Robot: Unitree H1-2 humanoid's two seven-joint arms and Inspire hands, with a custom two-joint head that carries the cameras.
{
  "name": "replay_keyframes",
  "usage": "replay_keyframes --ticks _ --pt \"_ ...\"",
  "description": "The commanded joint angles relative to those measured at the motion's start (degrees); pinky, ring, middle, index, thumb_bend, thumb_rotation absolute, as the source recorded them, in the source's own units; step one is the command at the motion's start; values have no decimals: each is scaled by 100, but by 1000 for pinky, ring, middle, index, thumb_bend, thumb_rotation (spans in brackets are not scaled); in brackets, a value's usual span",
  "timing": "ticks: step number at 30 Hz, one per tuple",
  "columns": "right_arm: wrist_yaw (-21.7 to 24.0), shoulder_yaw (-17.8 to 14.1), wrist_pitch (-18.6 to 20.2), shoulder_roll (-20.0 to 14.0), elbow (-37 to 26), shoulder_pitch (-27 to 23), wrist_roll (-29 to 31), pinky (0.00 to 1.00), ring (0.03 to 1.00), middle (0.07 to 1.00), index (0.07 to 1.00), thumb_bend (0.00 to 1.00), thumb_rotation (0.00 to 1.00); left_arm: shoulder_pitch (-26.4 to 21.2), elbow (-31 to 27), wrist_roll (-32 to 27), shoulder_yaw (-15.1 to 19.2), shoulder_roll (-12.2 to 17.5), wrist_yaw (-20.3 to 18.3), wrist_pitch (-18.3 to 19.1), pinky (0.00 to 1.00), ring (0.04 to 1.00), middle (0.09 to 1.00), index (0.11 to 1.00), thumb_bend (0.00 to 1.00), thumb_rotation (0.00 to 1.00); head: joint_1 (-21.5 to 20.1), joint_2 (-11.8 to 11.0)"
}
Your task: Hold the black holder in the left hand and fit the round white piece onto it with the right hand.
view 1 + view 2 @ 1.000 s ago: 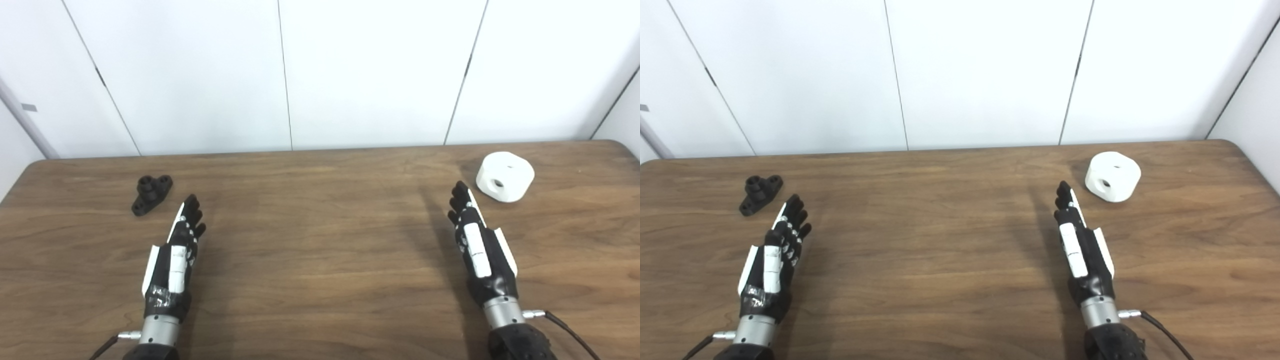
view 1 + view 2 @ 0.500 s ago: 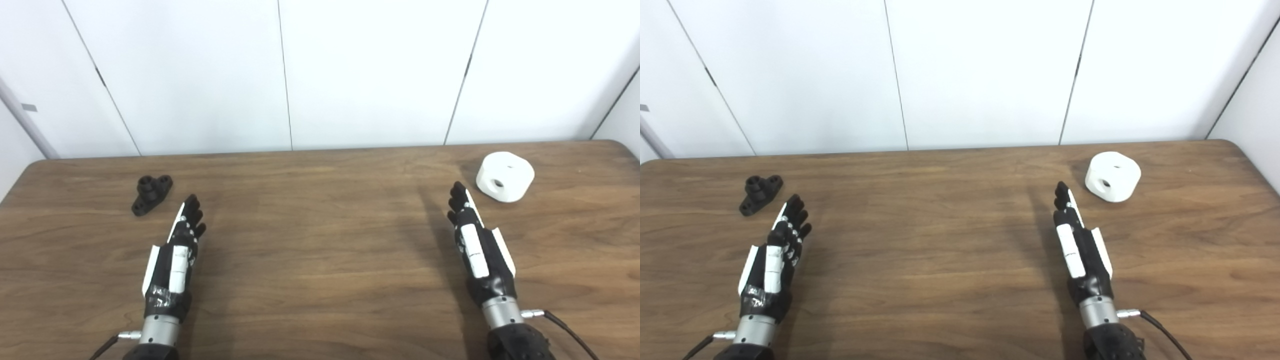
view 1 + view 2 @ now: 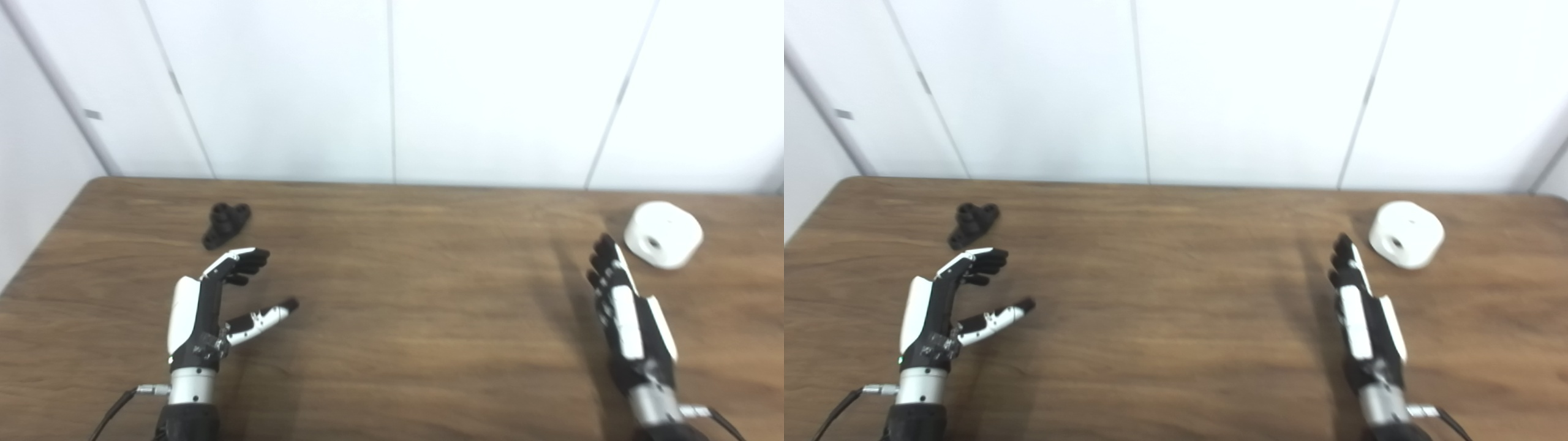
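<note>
The small black holder (image 3: 225, 223) lies on the wooden table (image 3: 398, 306) at the far left. Just in front of it my left hand (image 3: 211, 300) is open, thumb spread out to the right and fingers curled toward the holder, not touching it. The round white piece (image 3: 663, 235), with a hole in its side, sits at the far right. My right hand (image 3: 625, 312) is open with straight fingers, a short way in front and left of the white piece, holding nothing.
White wall panels (image 3: 392, 92) rise right behind the table's far edge. The table's left edge (image 3: 43, 251) runs close to the holder. Cables trail from both wrists at the bottom.
The camera has turned left, shifting the whole scene to the right. My left hand has rotated and spread its thumb out sideways, fingers now curled. The right hand keeps its pose.
</note>
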Motion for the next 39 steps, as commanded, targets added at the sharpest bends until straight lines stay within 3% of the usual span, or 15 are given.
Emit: replay_keyframes --ticks 1,4,9,14,19,25,39 --pt "73 -52 -294 -81 234 52 69 1000 1000 1000 1000 377 961 -238 89 613 95 346 752 -478 535 595 629 627 902 31 53 0" --pt "72 -70 -236 -103 255 43 80 1000 1000 1000 1000 394 966 -328 327 874 239 590 1263 -615 548 611 645 643 898 60 139 -22" --pt "101 -69 -245 -130 287 33 105 1000 1000 1000 1000 379 993 -452 695 863 388 799 1712 -658 573 660 708 711 869 83 215 -38" --pt "110 -90 -217 -144 280 23 112 1000 1000 1000 1000 396 979 -568 912 678 451 854 1744 -478 666 750 786 773 840 82 283 -38" --pt "143 -110 -151 -142 208 34 201 1000 1000 1000 1000 361 994 -681 941 56 509 868 1096 111 751 828 844 816 835 146 311 -17" --pt "177 -106 -126 -170 157 49 247 1000 1000 1000 1000 366 997 -864 1024 -522 473 968 226 923 819 894 904 886 847 301 348 -7" --pt "187 -114 -144 -180 94 28 335 1000 1000 1000 1000 330 960 -1420 1730 -758 -11 1643 -925 1736 838 920 934 905 930 439 485 -4"
